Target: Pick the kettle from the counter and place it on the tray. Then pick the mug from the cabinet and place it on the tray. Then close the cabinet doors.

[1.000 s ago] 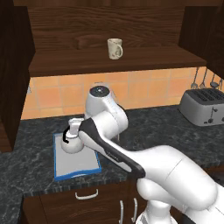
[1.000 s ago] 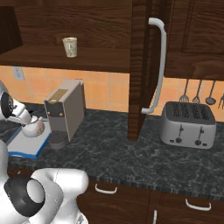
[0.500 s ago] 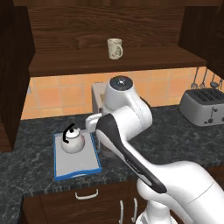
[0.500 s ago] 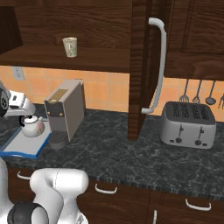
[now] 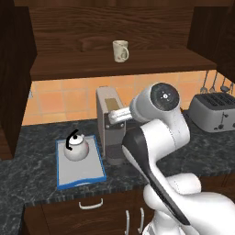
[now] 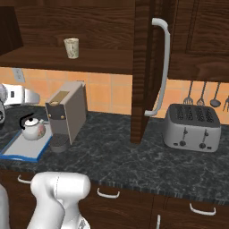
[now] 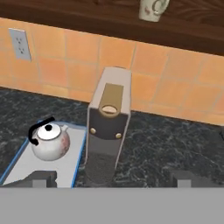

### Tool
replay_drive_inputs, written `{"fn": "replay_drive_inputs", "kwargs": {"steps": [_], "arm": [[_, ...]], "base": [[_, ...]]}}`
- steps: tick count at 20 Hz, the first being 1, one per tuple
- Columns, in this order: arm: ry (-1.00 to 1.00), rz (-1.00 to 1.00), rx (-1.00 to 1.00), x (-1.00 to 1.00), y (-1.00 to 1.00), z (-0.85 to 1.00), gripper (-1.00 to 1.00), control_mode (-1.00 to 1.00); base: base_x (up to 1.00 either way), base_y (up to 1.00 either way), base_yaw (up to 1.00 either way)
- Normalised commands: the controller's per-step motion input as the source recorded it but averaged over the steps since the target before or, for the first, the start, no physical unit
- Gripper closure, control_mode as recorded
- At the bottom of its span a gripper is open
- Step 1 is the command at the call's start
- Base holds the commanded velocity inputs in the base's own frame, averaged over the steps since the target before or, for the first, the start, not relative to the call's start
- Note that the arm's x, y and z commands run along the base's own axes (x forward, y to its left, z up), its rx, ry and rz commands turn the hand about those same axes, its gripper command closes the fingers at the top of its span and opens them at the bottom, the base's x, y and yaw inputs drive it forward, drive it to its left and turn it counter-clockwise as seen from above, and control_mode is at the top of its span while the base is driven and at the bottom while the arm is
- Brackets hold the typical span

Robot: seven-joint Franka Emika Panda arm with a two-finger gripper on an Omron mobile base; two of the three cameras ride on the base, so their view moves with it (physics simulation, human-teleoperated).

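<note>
- Kettle (image 5: 76,148) sits on the tray (image 5: 81,176), first step done.
- Mug (image 5: 120,50) waits on the cabinet (image 5: 114,27) shelf; doors (image 6: 150,67) open.
- Gripper (image 7: 111,179) empty, jaws wide apart.

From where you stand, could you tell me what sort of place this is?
A rendered home kitchen, it seems: a toaster on the counter, orange tiled backsplash, and a mug in the cabinet.
</note>
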Motion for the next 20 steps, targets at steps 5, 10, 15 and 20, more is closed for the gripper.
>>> {"fn": "replay_drive_inputs", "kwargs": {"steps": [5, 10, 15, 20], "arm": [[0.0, 0.0, 0.12, 0.07, -0.5, 0.75, -1.0, -1.0], [0.0, 0.0, 0.13, 0.05, -0.45, 0.71, -1.0, -1.0], [0.0, 0.03, 0.11, 0.06, -0.34, 0.6, -1.0, -1.0], [-0.1, 0.15, 0.05, 0.2, -0.19, 0.33, -1.0, -1.0]], "base": [[0.0, 0.0, 0.0], [0.0, 0.0, 0.0], [0.0, 0.0, 0.0], [0.0, 0.0, 0.0]]}}
